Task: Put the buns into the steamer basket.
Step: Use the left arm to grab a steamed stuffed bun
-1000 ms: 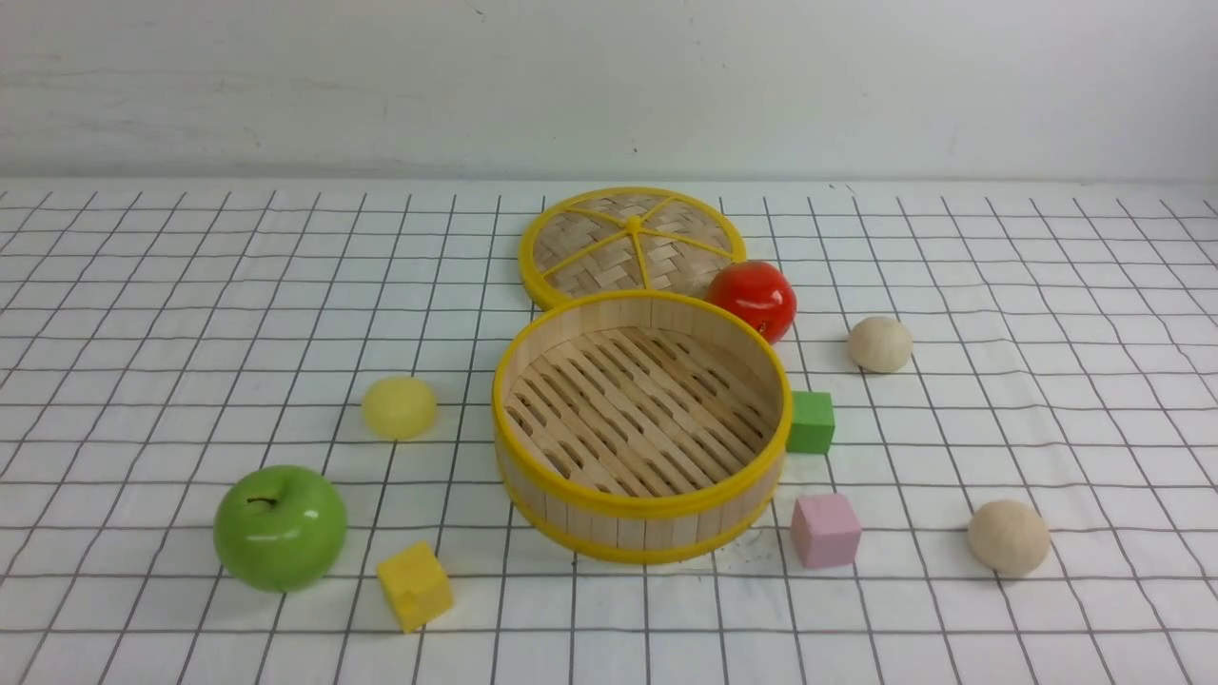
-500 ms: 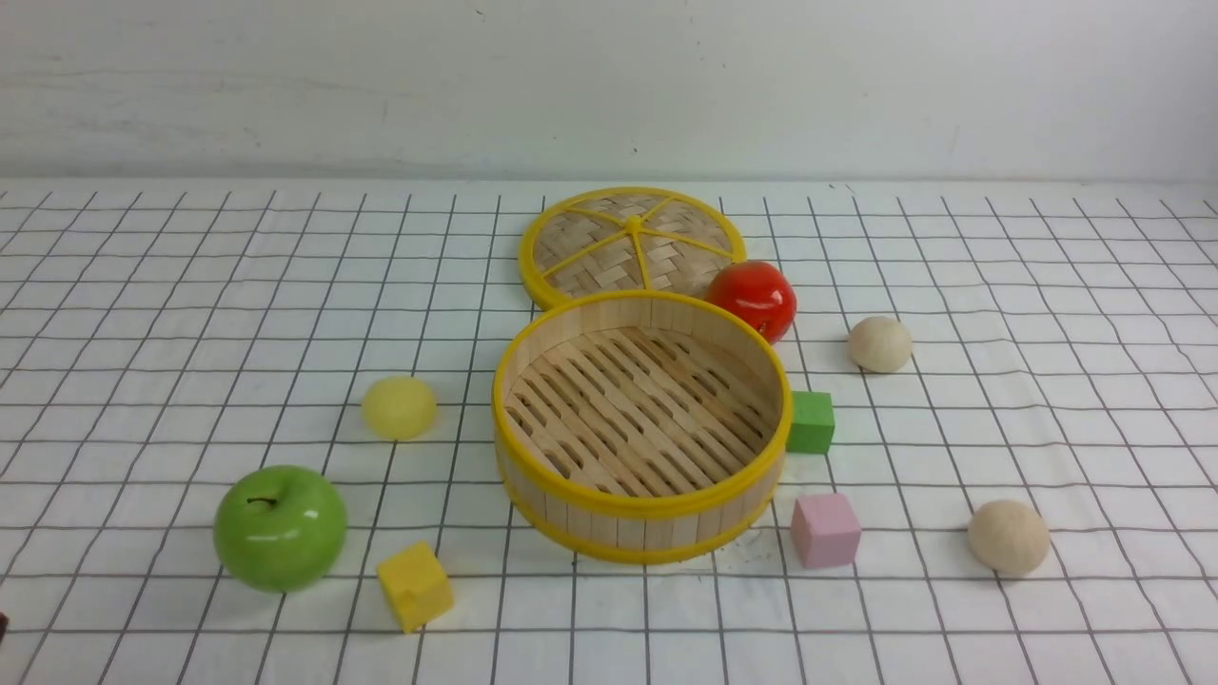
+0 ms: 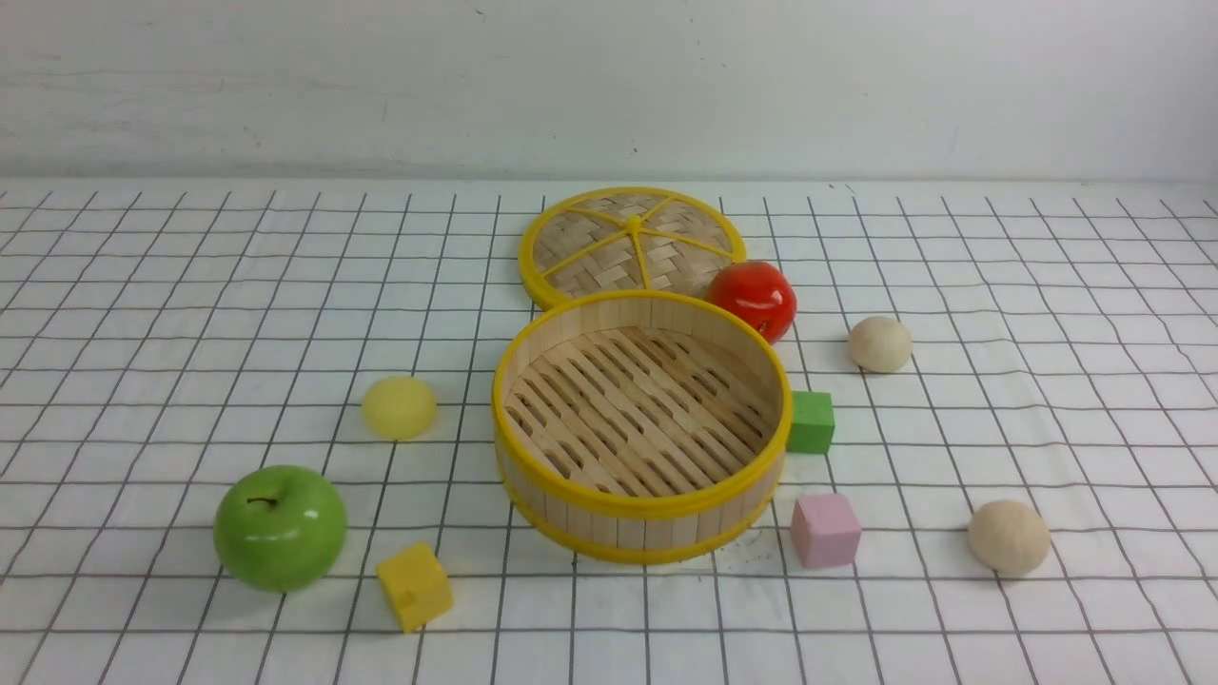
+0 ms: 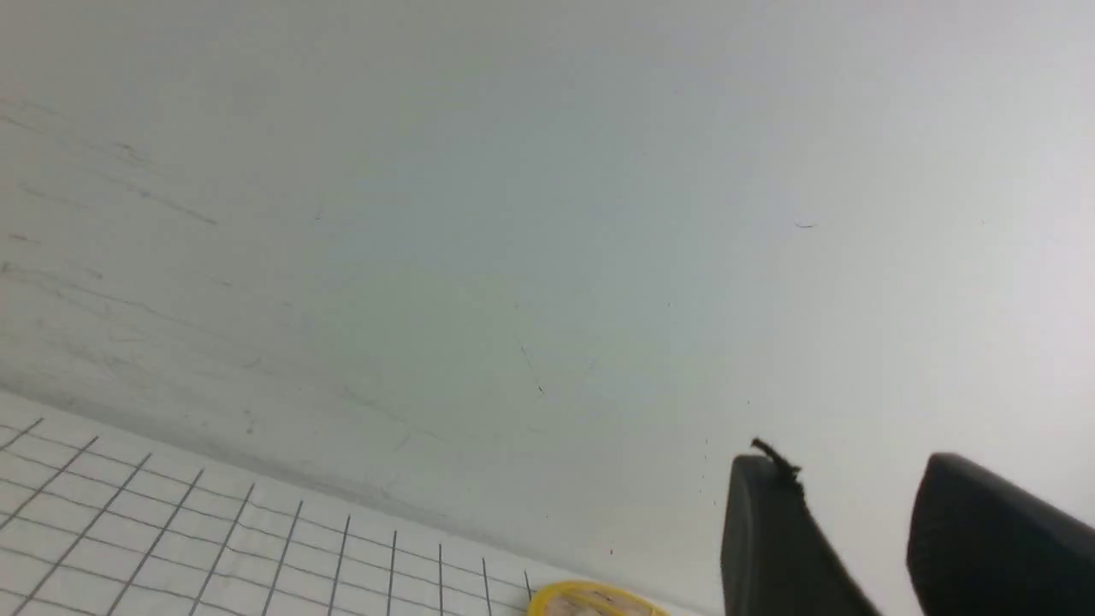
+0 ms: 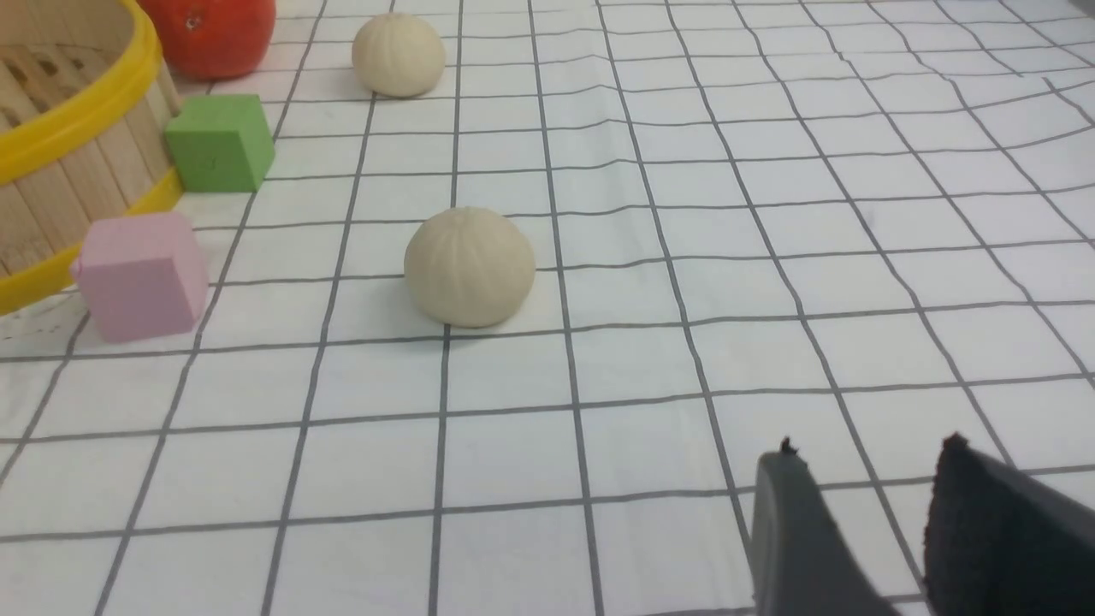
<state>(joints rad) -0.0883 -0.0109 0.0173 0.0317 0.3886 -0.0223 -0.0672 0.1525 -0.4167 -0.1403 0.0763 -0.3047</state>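
Nothing of the task is seen to be done yet. The steamer basket [image 3: 639,507] is found empty, only its slatted floor being shown, and it is left uncovered; its woven lid [image 3: 632,243] is laid flat on the cloth behind it.

All three pieces are still to be moved. The pale yellow bun [image 3: 399,407] is placed on the cloth just beside the basket on the robot's left. The farther beige bun [image 3: 880,343] is set to the right, beyond the red tomato [image 3: 753,299]. The nearer beige bun [image 3: 1009,537] is set to the right of the pink cube [image 3: 824,530]. None is touched by anything.

The left gripper [image 4: 847,479] is shown with its fingers apart and nothing between them, pointed towards the back wall. The right gripper [image 5: 868,466] is likewise seen parted and empty, held low over the cloth with the nearer beige bun ahead of it. Neither arm is caught in the front view.
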